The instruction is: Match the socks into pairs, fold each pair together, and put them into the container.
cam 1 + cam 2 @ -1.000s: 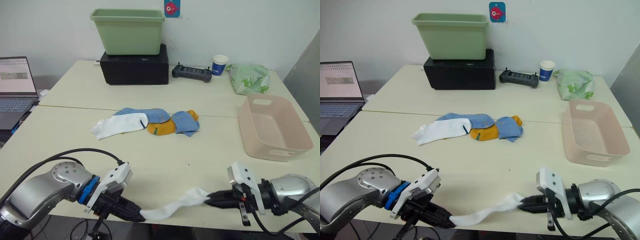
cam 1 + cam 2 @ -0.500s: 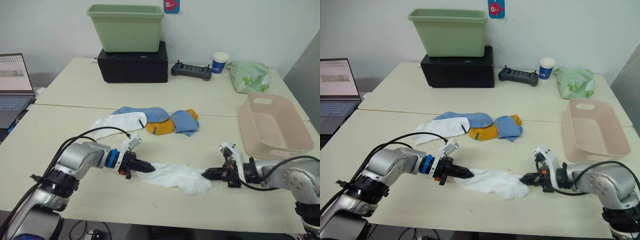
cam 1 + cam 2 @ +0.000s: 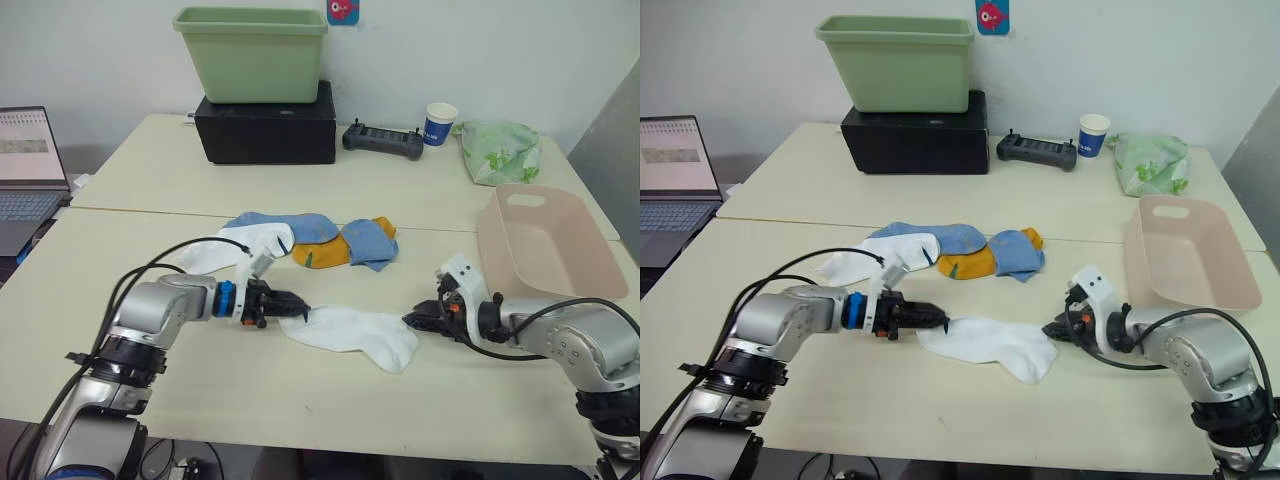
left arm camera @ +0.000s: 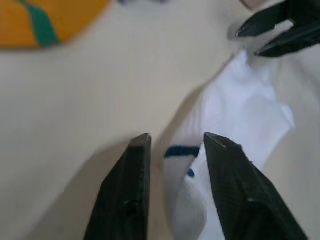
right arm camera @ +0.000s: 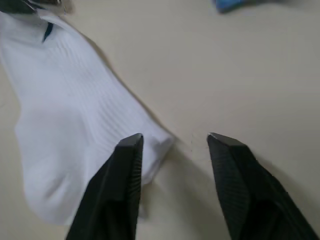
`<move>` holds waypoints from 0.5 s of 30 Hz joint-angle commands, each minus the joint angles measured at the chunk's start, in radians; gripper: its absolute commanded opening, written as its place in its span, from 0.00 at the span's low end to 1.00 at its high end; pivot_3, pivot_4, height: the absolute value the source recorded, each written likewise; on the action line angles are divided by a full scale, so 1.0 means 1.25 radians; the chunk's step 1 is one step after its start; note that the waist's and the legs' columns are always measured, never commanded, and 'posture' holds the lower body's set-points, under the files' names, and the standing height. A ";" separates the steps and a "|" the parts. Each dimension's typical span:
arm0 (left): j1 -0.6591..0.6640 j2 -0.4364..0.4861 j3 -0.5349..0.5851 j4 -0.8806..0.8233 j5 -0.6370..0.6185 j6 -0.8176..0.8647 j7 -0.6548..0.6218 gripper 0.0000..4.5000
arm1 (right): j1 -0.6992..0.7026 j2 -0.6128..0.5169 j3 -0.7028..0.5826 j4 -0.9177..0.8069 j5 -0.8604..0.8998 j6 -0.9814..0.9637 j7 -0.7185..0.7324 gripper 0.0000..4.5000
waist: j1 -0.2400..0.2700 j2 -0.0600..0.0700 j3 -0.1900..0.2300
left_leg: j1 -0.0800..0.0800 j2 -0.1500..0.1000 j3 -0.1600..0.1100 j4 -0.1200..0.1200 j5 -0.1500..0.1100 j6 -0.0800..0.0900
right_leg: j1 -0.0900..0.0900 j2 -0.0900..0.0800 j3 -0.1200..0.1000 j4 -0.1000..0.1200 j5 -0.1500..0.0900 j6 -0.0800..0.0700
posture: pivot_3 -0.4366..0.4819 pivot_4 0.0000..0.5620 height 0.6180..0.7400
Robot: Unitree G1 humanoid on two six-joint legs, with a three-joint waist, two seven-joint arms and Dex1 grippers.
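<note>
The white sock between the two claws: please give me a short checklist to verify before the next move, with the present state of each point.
1. White sock lies flat on the table: ok.
2. Left claw open, astride the sock's cuff: ok.
3. Right claw open, sock released: ok.
4. Second white sock reachable in the pile: ok.
5. Pink container free to receive pairs: ok.
6. Any pair folded yet: not ok.

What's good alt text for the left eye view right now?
A white fabric sock lies flat on the pale table between the left gripper and the right gripper, both open at its ends. Behind it sits a pile of white, light blue and mustard socks; the pale pink plastic basin stands to the right.
</note>
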State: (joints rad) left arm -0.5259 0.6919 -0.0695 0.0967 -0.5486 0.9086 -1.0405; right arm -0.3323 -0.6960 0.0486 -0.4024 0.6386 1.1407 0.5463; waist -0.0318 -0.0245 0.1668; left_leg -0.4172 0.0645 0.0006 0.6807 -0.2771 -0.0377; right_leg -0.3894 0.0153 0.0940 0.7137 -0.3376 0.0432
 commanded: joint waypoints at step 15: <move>0.178 -0.032 0.034 -0.186 0.027 -0.082 0.087 1.00 | 0.281 0.057 -0.032 -0.163 -0.101 -0.214 -0.048 1.00 | 0.003 0.000 0.000 | 0.001 -0.001 0.001 0.000 0.001 -0.002 | 0.001 -0.001 0.000 0.001 0.000 0.000 | 0.48 0.27 0.64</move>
State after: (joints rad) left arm -0.2999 0.6544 -0.0090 -0.1182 -0.5397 0.8475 -0.9340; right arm 0.0085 -0.6293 0.0116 -0.5829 0.5287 0.9012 0.5001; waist -0.0285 -0.0249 0.1666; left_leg -0.4164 0.0634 0.0019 0.6807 -0.2759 -0.0401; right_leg -0.3879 0.0141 0.0939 0.7146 -0.3376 0.0433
